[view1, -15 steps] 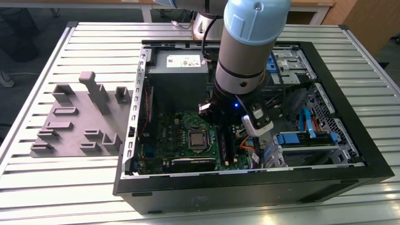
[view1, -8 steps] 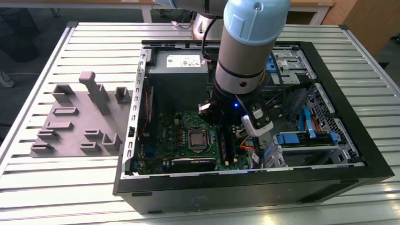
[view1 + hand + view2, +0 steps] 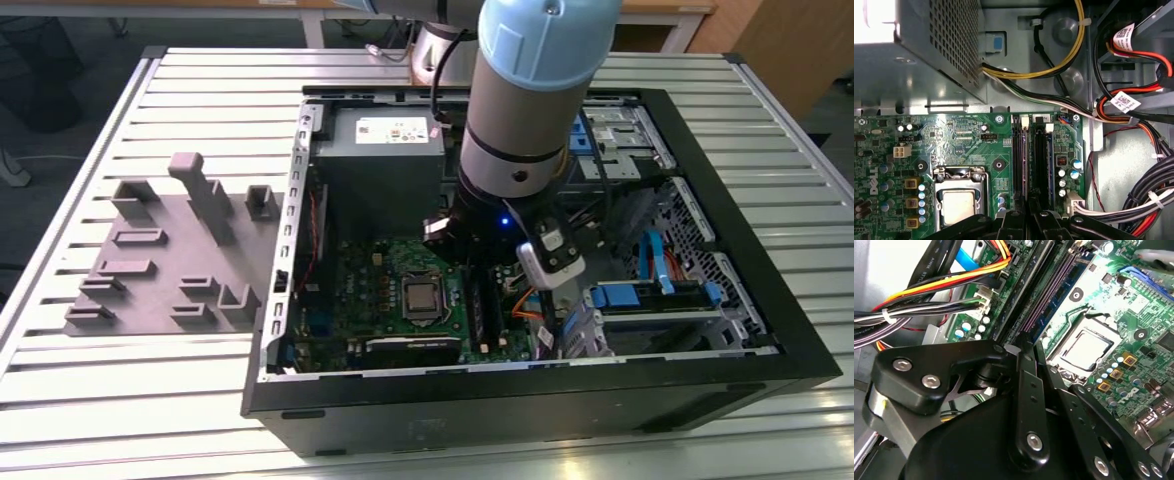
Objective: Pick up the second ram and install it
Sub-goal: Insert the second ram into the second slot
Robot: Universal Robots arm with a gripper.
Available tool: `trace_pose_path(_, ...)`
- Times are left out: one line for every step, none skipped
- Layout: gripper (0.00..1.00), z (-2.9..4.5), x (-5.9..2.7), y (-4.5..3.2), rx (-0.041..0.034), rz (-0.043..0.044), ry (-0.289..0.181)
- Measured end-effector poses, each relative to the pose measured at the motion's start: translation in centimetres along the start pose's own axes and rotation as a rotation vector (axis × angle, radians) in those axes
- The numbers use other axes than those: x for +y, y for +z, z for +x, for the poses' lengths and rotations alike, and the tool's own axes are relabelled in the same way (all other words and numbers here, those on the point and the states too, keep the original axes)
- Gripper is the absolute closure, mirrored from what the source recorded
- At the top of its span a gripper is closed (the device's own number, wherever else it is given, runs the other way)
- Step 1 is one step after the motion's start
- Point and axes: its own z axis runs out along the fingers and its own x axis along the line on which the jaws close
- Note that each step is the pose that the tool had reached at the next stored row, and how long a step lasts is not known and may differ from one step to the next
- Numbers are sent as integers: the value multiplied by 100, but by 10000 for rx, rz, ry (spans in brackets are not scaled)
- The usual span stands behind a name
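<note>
The second ram point(image 3: 1026, 160) stands on edge in a long black memory slot of the green motherboard point(image 3: 954, 135), beside the other slots point(image 3: 1040, 160). In the second wrist view the ram point(image 3: 1051, 292) runs away from the fingers as a thin strip with a purplish top edge. My gripper point(image 3: 1029, 202) is down inside the computer case with its black fingers drawn together on the near end of the stick, as the second wrist view also shows of the gripper point(image 3: 1024, 347). In the exterior view the gripper point(image 3: 478, 272) sits low over the slots, mostly hidden under the wrist.
The CPU socket point(image 3: 959, 200) lies right beside the slots. The power supply point(image 3: 380, 150) stands behind the board. Cable bundles point(image 3: 1134, 120) crowd the other side, near a drive cage point(image 3: 654, 295) with blue parts. A grey fixture tray point(image 3: 174, 250) lies outside the case point(image 3: 534, 385), at the exterior view's left.
</note>
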Motion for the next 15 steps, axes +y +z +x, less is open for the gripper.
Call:
trace_pose_path(86,0,-1,1,0,1,27)
trace_pose_path(86,0,-1,3,-1,1,55)
trace_pose_path(86,0,-1,4,-2,2,77)
trace_pose_path(86,0,-1,7,-2,1,94)
trace_pose_path(86,0,-1,9,-3,1,111)
trace_pose_path(86,0,-1,12,-3,1,123)
trace_pose_path(86,0,-1,14,-3,1,124)
trace_pose_path(86,0,-1,17,-4,1,125)
trace_pose_path(86,0,-1,19,-3,0,125)
trace_pose_path(86,0,-1,21,-3,2,125)
trace_pose_path(86,0,-1,23,-3,2,125)
trace_pose_path(86,0,-1,25,-3,2,125)
trace_pose_path(86,0,-2,25,-3,2,126)
trace_pose_path(86,0,-1,26,-3,2,126)
trace_pose_path(86,0,-1,27,-4,1,125)
